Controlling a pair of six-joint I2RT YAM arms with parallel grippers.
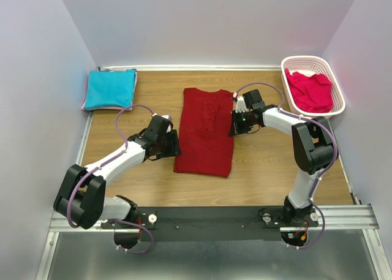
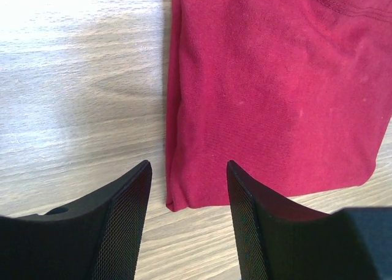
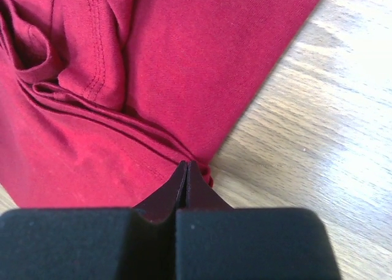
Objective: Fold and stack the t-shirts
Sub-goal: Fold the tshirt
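Note:
A dark red t-shirt (image 1: 205,133) lies on the wooden table, folded lengthwise into a long strip. My left gripper (image 1: 174,146) sits at its left edge near the bottom corner. Its jaws (image 2: 187,163) are open, straddling that corner of the dark red t-shirt (image 2: 275,78) low over the wood. My right gripper (image 1: 234,122) is at the strip's right edge, and its jaws (image 3: 187,165) are shut on the hem of the dark red t-shirt (image 3: 184,59), where creases run into the tips. A folded turquoise t-shirt (image 1: 110,89) lies at the back left. A pinkish-red t-shirt (image 1: 311,91) is bunched in the basket.
The white latticed basket (image 1: 306,59) stands at the back right corner against the wall. White walls close the table on three sides. Bare wood (image 1: 269,163) shows either side of the red strip and in front of it.

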